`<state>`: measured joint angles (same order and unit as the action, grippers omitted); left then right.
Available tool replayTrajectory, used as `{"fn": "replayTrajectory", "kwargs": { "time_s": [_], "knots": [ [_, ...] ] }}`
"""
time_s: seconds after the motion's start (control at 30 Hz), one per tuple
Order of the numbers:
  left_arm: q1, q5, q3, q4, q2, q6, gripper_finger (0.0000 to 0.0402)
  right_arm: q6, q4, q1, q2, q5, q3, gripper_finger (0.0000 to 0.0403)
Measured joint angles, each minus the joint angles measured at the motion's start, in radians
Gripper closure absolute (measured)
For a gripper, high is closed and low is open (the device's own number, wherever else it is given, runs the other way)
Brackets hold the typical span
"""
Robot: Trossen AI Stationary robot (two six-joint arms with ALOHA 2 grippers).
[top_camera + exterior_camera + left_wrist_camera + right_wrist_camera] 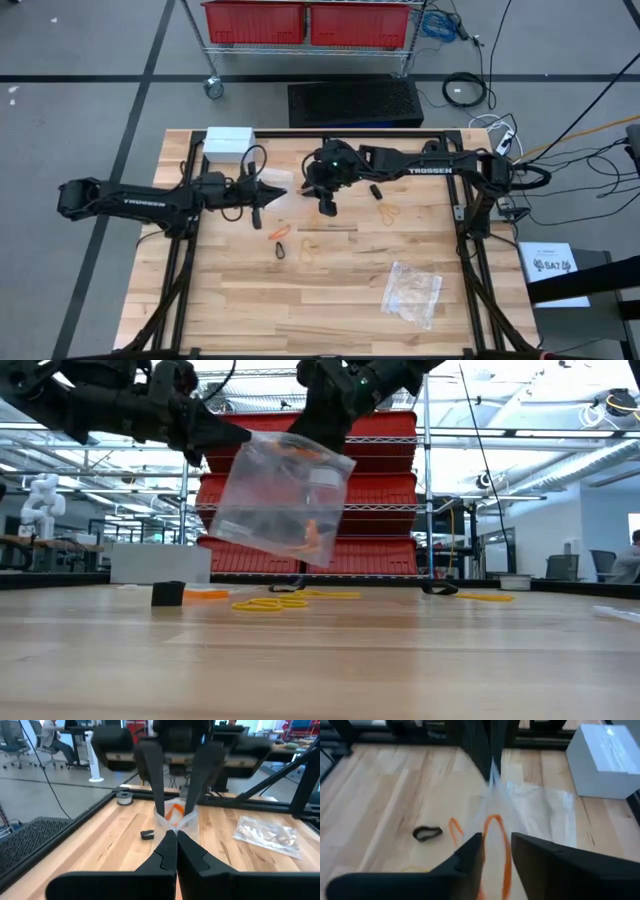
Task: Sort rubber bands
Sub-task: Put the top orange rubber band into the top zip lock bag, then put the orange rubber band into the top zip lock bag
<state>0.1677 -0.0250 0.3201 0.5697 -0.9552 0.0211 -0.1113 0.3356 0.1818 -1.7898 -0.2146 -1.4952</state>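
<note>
A clear plastic bag [285, 495] hangs in the air between my two grippers, with an orange rubber band [310, 535] inside it. My left gripper [176, 836] is shut on the bag's edge. My right gripper [497, 845] is open at the bag's top, its fingers on either side of the plastic and an orange loop [495, 837]. Loose bands lie flat on the table: a black one [281, 250], an orange one [283, 231] and a yellow one [308, 243]. More bands [388, 213] lie under the right arm. My left gripper pinches the bag's edge [172, 822] between its two shut fingers, coming level from the table's left. The bag is lifted clear and hangs tilted below. My right gripper's fingers [159, 802] come down from above beside the bag's top edge; I cannot tell whether they touch it.
A second clear bag [412, 292] lies flat toward the table's near right. A white box [228, 140] sits at the far left corner. Another black band [376, 190] lies under the right arm. A dark mat [355, 103] and a cart with red bins [305, 22] stand beyond the far edge.
</note>
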Motion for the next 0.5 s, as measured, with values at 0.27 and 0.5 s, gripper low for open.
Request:
{"fn": "replayTrajectory", "kwargs": {
  "time_s": [0.27,0.5],
  "knots": [
    [0.002,0.004,0.035,-0.003,-0.065,-0.027,0.0401,0.002,0.166,0.000,0.006,0.002,-0.137,0.0247],
    [0.016,0.218,0.030,-0.004,-0.021,-0.080,0.0401,-0.008,0.231,-0.012,0.000,-0.087,-0.128,0.0245]
  ]
}}
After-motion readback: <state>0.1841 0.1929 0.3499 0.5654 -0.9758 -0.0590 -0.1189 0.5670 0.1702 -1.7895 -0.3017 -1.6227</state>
